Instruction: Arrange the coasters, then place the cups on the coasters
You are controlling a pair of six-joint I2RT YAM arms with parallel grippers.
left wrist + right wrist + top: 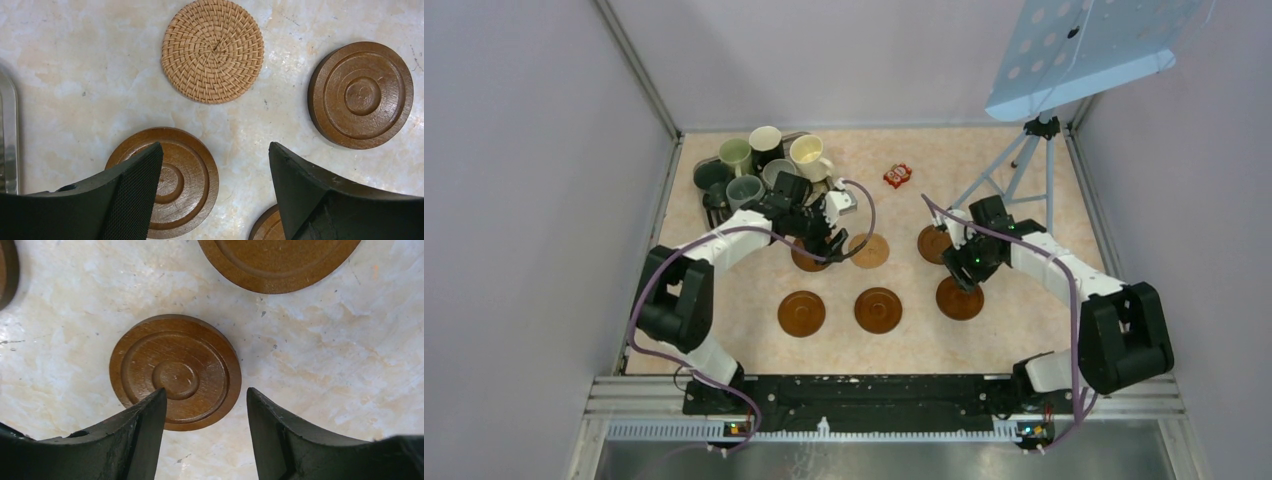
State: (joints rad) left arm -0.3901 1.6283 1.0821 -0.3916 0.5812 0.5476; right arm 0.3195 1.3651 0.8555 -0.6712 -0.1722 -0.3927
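Left gripper (215,146) and right gripper (206,390) hang with fingers (130,190) apart (both empty); a careless right descent could skid the dark coaster (170,360) out of line.

A small red packet (897,175) lies on the pale marbled table (1024,335), near its far edge. A metal tray (7,140) sits at the far left. At the far right, a tripod (1024,165) carries a perforated pale-blue panel (1089,50).
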